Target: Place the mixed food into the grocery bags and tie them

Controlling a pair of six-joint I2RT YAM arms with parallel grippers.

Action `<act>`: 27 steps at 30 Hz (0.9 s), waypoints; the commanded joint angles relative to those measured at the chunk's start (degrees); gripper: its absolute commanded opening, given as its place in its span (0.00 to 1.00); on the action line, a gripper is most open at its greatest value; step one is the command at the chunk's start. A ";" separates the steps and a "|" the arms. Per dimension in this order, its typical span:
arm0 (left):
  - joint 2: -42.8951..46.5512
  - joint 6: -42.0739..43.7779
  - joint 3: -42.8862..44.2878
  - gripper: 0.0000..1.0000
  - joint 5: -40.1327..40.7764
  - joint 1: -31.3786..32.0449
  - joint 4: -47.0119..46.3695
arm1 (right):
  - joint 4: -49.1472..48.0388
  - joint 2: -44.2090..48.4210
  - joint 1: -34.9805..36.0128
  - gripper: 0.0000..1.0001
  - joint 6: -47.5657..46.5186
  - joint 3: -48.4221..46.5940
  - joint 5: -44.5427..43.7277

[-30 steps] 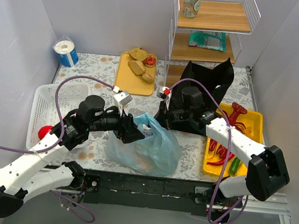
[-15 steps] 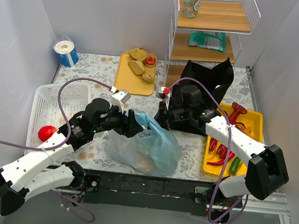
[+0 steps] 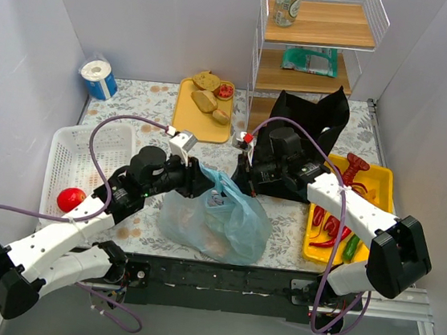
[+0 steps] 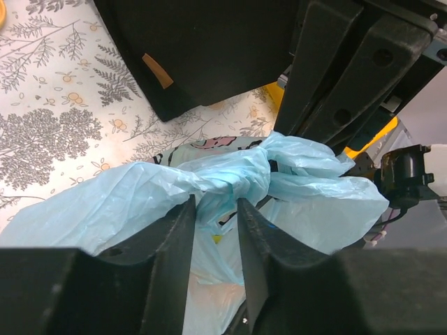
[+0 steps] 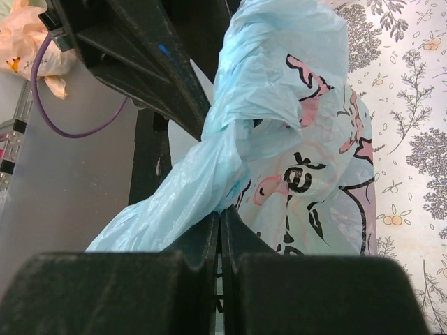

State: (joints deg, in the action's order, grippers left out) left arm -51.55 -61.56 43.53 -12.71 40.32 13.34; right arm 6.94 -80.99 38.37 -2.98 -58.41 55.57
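Bag: thin light-blue cartoon-print plastic bag (image 3: pixel 221 224), top twisted.
Right gripper (image 5: pixel 220 215): pinched together on its plastic.
Left gripper (image 4: pixel 215 204): straddles the twist; grip unclear.

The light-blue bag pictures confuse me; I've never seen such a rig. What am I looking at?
Two robot arms are bolted at the table's near edge. The overhead picture shows both, left arm and right arm. The other two come from wrist cameras looking along the jaws. On the table sit a light-blue plastic bag, a black bag, a white basket and a yellow tray. The left jaws are closing around the blue bag's twisted top; the right jaws are pinched shut on another fold.
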 commanded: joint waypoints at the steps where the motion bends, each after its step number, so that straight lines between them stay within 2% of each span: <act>1: -0.30 -0.05 -0.64 0.26 -0.91 0.11 -1.92 | 1.23 -0.40 0.13 0.01 -0.53 -2.23 1.30; 7: -0.74 -0.05 -0.55 0.26 -1.88 0.11 -1.39 | 1.24 -0.57 0.13 0.01 -0.53 -2.67 1.29; 9: -0.75 0.04 -0.55 0.22 -1.71 0.11 -1.13 | 1.23 -0.57 0.13 0.01 -0.53 -2.67 1.29; 12: -0.57 0.39 -0.81 0.10 -1.27 0.11 -0.34 | 1.23 -0.75 0.21 0.01 -0.44 -2.85 1.29; 13: -0.48 0.56 -0.64 0.02 -1.18 0.11 0.19 | 1.23 -0.83 0.21 0.01 -0.53 -2.85 0.95; 14: -0.39 0.74 -0.64 0.00 -1.09 0.11 0.45 | 1.41 -0.75 0.21 0.01 -0.53 -2.93 0.77; 18: 1.36 1.44 -0.73 0.00 -0.56 0.11 1.68 | 2.02 -0.31 0.21 0.01 -0.53 -2.93 -0.37; 21: 2.24 2.06 -0.46 0.00 -0.56 0.11 3.44 | 4.12 0.83 0.04 0.01 -1.58 -3.28 -4.32; 27: 3.12 3.64 1.73 0.00 -0.57 0.11 7.83 | 13.70 2.68 0.13 0.01 -6.94 -7.41 -18.73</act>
State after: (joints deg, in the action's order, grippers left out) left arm -50.02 -60.03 43.51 -13.58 40.32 16.78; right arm 13.69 -80.95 38.63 -5.48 -61.32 46.78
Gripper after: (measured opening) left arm 0.013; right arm 0.030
